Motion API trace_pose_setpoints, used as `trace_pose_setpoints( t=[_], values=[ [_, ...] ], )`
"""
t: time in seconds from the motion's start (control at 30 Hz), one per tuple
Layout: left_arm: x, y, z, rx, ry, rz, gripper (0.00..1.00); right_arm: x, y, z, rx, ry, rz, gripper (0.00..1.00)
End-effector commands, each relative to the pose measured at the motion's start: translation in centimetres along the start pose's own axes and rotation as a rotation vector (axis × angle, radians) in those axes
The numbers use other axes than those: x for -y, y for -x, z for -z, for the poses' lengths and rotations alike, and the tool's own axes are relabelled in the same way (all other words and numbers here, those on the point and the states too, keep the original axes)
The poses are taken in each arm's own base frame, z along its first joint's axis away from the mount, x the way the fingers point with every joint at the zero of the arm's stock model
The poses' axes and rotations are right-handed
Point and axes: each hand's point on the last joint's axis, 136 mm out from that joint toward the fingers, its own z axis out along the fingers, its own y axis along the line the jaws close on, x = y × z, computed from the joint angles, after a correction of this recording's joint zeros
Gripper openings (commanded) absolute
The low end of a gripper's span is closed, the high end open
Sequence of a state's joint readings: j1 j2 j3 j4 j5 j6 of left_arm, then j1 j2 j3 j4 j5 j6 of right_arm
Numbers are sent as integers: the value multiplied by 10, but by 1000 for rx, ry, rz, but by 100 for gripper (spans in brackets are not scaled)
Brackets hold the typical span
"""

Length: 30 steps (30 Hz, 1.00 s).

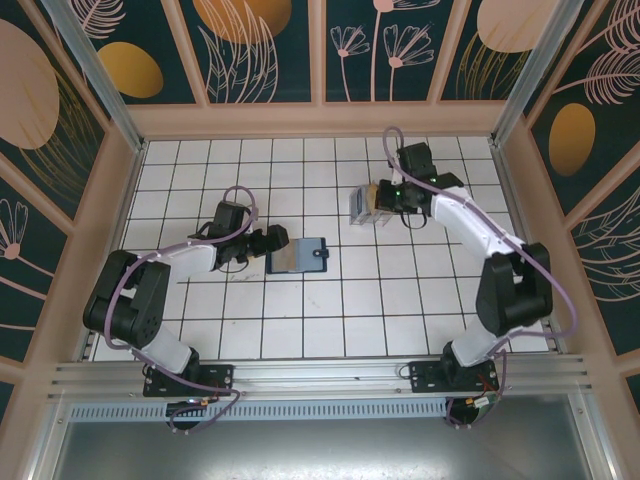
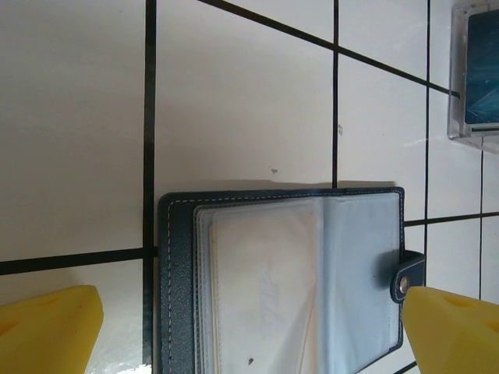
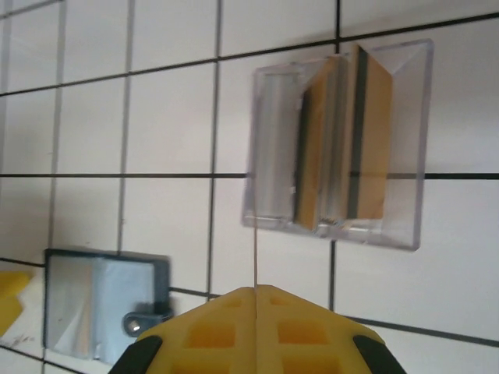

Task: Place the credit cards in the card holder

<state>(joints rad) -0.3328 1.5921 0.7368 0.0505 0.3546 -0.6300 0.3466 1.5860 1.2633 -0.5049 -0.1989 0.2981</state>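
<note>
Several credit cards (image 3: 343,140) stand on edge in the clear tray (image 3: 413,226) on the tiled worktop (image 1: 300,320). Right hand (image 3: 256,296) is clenched on a thin card (image 3: 255,249) seen edge-on. Left hand (image 1: 272,240), spread wide, hovers at the open card holder (image 2: 296,280).

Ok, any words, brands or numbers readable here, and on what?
No text can be read.
Open navy folding wallet: faint mark under its clear sleeve, too blurred to read.
Yellow-orange plastic cards in the clear plastic tray: no print shows.

Navy card holder (image 1: 298,254) open flat, credit cards (image 3: 373,132) upright
</note>
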Motion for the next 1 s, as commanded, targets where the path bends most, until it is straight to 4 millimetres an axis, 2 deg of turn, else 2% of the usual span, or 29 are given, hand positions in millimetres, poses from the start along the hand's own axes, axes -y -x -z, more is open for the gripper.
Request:
trace_pose_setpoints(
  t=[0.0,0.1,0.2,0.33,0.47,0.6,0.67,0.8,0.97],
  values=[
    [-4,-4,4,-15,27,-14,98,-28,-11,9,49,58,28,0],
    [-4,-5,4,-17,21,-10,95,-63,-34,9,54,172,29,0],
    [-5,-7,4,-30,28,-11,92,-93,-64,-2,16,309,-11,0],
    [-8,-10,2,-42,36,-12,87,-120,-99,-24,-59,441,-60,0],
    [-9,-11,0,-51,36,-1,81,-126,-127,-48,-151,511,-111,0],
    [-16,-11,-4,-48,69,8,65,-121,-140,-60,-190,532,-129,0],
    [-16,-12,-7,-54,62,15,61,-121,-146,-66,-225,551,-151,0],
    [-17,-14,-12,-67,58,24,53,-126,-150,-68,-247,611,-176,0],
    [-21,-17,-14,-68,67,32,53,-123,-149,-70,-241,604,-178,0]
  ],
)
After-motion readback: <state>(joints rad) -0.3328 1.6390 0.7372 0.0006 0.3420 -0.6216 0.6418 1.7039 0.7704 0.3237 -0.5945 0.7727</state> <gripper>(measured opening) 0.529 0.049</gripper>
